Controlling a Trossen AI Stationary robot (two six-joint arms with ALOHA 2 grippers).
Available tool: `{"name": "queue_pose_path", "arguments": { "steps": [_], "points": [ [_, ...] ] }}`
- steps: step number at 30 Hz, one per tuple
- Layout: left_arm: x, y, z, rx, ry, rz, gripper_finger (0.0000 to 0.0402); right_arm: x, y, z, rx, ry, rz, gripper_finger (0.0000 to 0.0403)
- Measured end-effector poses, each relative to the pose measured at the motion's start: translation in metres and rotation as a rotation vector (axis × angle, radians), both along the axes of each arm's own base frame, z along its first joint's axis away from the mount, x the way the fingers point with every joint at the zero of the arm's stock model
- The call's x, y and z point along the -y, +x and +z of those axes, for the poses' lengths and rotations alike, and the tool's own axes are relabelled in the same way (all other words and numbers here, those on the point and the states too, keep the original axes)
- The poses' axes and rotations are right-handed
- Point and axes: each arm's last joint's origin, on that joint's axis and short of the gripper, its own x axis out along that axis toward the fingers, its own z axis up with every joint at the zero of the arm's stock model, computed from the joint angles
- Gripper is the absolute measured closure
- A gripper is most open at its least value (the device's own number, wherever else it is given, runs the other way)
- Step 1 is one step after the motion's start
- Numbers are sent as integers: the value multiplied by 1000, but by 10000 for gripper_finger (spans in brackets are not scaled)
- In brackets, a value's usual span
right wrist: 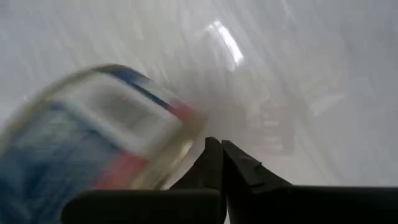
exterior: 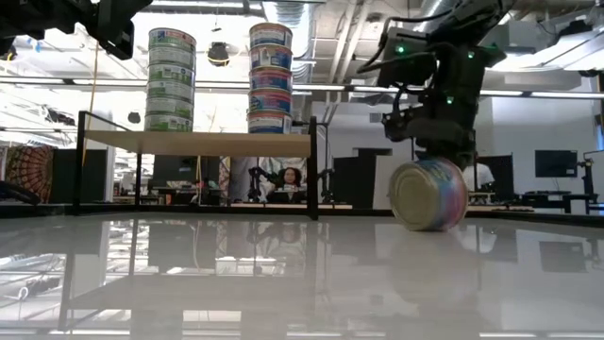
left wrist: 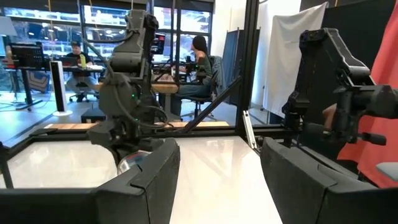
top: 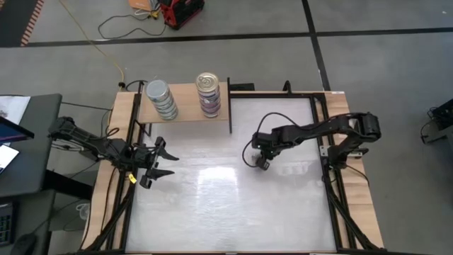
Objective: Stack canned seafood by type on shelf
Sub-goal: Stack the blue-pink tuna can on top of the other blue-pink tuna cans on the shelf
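Glossy white tabletop (exterior: 283, 283) fills the foreground, and on it one loose tin (exterior: 429, 194) lies tipped on its side, round lid facing the low camera, so its short axis runs roughly level with the table and it looks free to roll. Right gripper (exterior: 436, 151) hangs directly above it, and the wrist view shows the two dark fingertips (right wrist: 217, 158) pressed together, clenched on nothing, with the blue-and-red label just beside them. So the tin sits right at the claw and slightly to one side, far closer to the right arm than to the left. Left gripper (top: 161, 161) waits well apart near the table's left edge, fingers spread wide. Up on the light wooden shelf (top: 185, 113) two tall stacks (exterior: 171, 80) of smooth metal tins stand side by side.
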Motion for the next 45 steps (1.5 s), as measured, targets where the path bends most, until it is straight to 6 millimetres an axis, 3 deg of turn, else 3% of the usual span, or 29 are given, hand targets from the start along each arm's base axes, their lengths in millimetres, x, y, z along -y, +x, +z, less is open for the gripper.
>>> {"name": "queue_pose_path", "arguments": {
  "steps": [7,13,17,22,26,30,39,45],
  "points": [
    [0,0,0,-1,1,0,187,18,-10,16,-6,-69,-51,373],
    [0,0,0,-3,2,4,187,11,-20,56,-21,-125,-24,354],
    [-1,0,0,-2,15,21,187,-13,-22,76,52,-114,15,303],
    [-1,1,-3,-21,90,57,187,-50,-18,82,168,-33,-9,192],
    [-1,1,-1,-27,183,68,187,-72,-14,77,207,28,-152,104],
    [-1,0,1,-26,248,68,187,-85,-7,62,226,-10,-372,61],
    [-1,0,1,-30,255,56,187,-119,31,35,92,-198,-470,71],
    [-1,0,1,-33,240,55,187,-126,50,17,19,-273,-488,74]
  ]
}}
